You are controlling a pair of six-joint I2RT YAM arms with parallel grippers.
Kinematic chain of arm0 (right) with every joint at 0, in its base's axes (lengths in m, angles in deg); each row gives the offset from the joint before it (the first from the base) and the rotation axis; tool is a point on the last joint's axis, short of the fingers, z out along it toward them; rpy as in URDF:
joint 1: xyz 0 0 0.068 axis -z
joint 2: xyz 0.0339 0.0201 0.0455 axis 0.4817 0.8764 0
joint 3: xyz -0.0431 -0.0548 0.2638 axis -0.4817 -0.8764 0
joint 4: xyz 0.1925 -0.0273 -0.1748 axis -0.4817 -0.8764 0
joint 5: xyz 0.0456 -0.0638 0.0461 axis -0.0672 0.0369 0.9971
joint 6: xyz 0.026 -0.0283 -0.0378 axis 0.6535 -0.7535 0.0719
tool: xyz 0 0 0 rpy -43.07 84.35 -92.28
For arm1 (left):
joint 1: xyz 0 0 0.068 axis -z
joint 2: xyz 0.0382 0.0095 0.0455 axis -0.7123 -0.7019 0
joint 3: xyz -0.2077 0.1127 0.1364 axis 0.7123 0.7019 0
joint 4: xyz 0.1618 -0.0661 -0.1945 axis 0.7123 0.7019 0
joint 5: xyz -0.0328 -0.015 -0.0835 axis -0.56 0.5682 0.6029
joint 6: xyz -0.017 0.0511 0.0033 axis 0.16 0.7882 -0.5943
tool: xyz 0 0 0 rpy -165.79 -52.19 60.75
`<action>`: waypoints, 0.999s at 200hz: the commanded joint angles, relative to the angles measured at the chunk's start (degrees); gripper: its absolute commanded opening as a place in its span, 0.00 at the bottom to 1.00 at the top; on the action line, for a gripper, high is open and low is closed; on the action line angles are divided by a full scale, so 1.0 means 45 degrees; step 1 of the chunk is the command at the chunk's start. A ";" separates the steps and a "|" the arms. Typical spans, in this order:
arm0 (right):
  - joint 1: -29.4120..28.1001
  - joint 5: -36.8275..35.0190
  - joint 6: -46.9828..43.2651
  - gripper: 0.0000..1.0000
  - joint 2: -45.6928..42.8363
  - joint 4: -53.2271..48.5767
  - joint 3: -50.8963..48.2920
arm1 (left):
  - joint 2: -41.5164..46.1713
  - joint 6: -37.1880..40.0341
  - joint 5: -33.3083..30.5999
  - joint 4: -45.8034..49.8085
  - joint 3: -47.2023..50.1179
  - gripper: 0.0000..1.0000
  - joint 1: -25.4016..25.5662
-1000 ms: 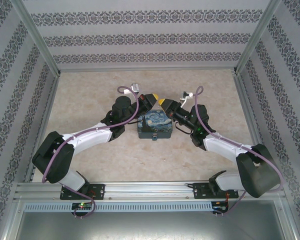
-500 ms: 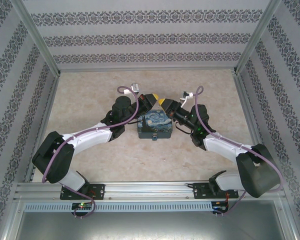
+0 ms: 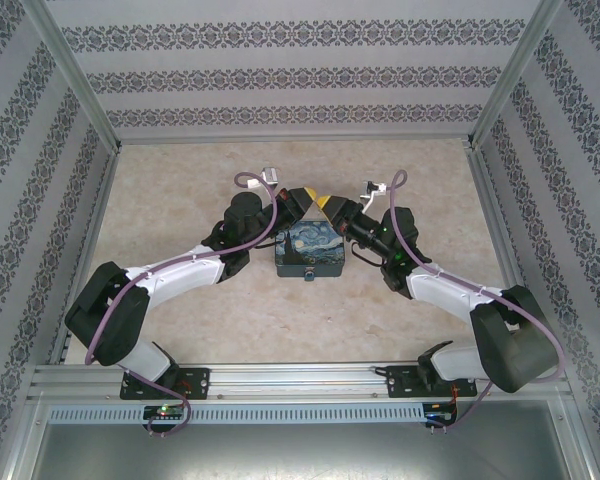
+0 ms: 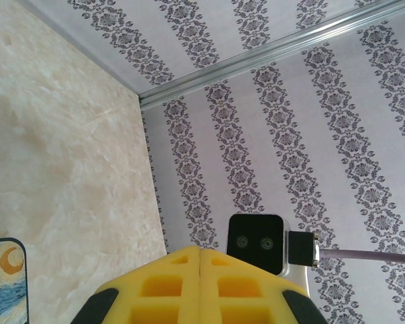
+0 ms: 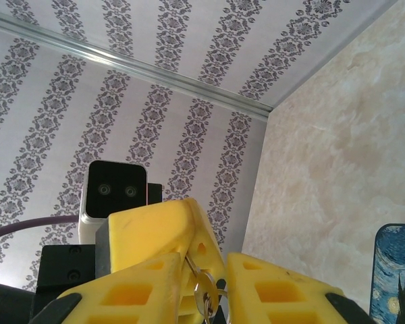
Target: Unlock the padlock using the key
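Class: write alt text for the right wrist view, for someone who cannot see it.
Two yellow fingers of the right gripper flank a small metallic piece, with the left gripper tip just above it. Behind: patterned wall, marbled table.

Beige, marble-look worktop (image 3: pixel 180 190), patterned walls on three sides. Sitting flat on it, roughly mid-worktop: a square box (image 3: pixel 308 250) with a swirly blue-and-yellow night-sky print on top.

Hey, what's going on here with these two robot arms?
The two arms meet tip to tip at the far edge of the painting-print box. The left claw is shut. What looks like the key sits between the right claw's part-open fingers, close to the left claw's tip; whether either grips it is unclear.
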 commanded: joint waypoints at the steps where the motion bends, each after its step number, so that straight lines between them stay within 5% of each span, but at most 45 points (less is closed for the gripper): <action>1: 0.0089 0.0262 -0.0030 0.25 0.0140 0.0505 0.0370 | -0.0036 -0.0046 0.0244 -0.0487 0.0059 0.00 -0.0108; 119: 0.0083 0.0398 0.0074 0.00 0.0220 0.0813 0.0059 | -0.0154 -0.0105 0.0233 -0.0535 0.0032 0.00 -0.0111; 171: 0.0093 0.0276 0.0099 0.00 0.0125 0.0896 -0.0189 | -0.0101 -0.0156 0.0285 -0.0470 0.0149 0.00 -0.0116; 200: 0.0114 0.0070 0.0001 0.00 -0.0231 0.0660 -0.0628 | 0.0122 -0.0132 0.0199 -0.0038 0.0319 0.46 -0.0115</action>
